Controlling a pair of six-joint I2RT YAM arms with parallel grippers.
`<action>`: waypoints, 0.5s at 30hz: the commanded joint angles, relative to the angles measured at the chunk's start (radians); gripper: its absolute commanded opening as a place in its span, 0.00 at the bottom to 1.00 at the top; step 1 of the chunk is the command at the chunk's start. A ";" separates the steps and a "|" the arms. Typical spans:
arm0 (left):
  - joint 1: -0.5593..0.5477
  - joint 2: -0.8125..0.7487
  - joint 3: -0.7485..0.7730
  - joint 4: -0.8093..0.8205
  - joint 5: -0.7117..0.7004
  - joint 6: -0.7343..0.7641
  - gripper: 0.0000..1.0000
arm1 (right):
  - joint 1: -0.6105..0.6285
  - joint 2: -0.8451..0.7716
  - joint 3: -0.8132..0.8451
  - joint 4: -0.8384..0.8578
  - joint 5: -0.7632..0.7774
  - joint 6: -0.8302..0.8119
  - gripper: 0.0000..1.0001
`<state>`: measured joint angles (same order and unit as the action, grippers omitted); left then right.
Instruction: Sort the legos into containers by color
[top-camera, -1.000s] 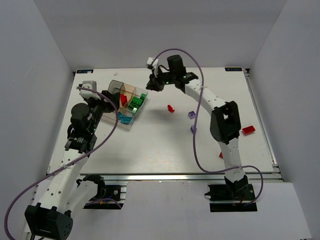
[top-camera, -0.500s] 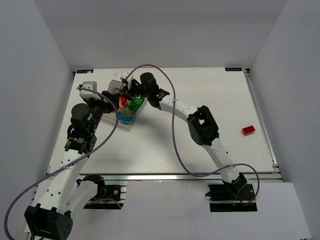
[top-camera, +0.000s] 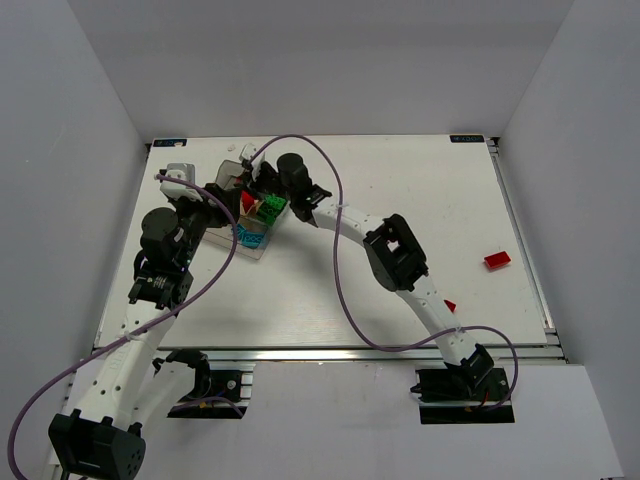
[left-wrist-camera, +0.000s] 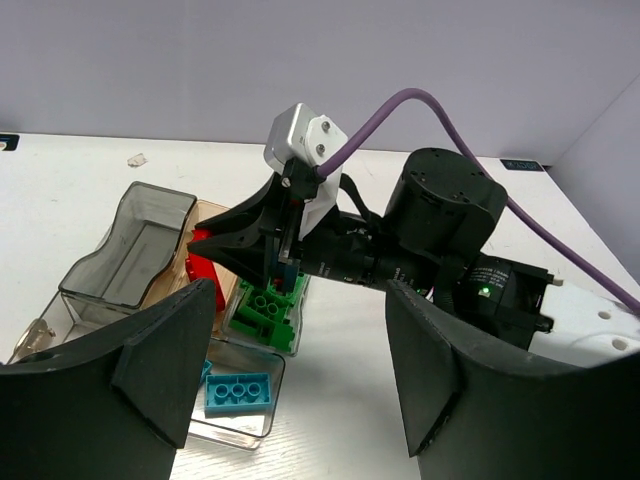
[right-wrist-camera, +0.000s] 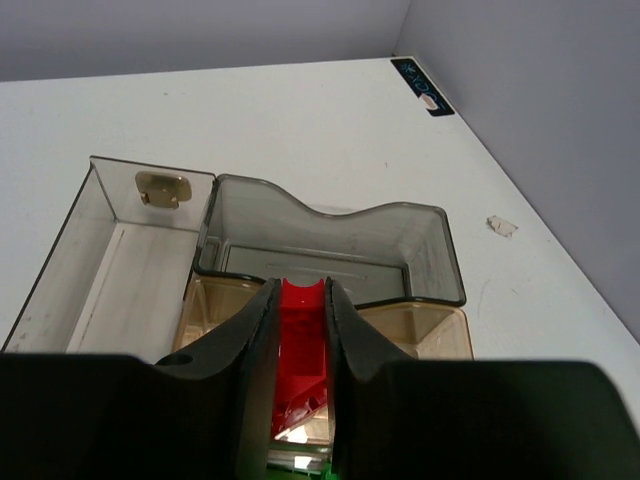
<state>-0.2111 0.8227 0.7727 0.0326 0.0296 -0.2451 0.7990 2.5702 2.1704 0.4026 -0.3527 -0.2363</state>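
Swung across to the tray (right-wrist-camera: 440, 250) at the frame's upper left, your right pincer (right-wrist-camera: 302, 300) grips a red brick (right-wrist-camera: 302, 325); release squarely over the brownish compartment (right-wrist-camera: 405, 330).

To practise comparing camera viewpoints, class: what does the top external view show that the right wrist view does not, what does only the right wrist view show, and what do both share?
Only the top external view shows both arms, the cyan legos in the tray, and a loose red lego on the table's right side. Only the right wrist view shows, close up, the held red lego clamped in the right end effector, and the grey-tinted compartment's bare interior. Both share the compartment tray and the white table.
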 joint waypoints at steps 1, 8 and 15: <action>0.007 -0.022 0.008 0.004 0.015 -0.005 0.79 | 0.022 0.025 0.063 0.076 0.001 0.018 0.20; 0.007 -0.019 0.007 0.004 0.007 -0.003 0.79 | 0.042 0.042 0.046 0.087 0.006 0.035 0.23; 0.007 -0.019 0.007 0.006 0.018 -0.003 0.79 | 0.042 0.045 0.040 0.094 0.027 0.020 0.58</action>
<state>-0.2111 0.8227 0.7731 0.0326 0.0334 -0.2455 0.8467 2.6118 2.1899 0.4263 -0.3462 -0.2115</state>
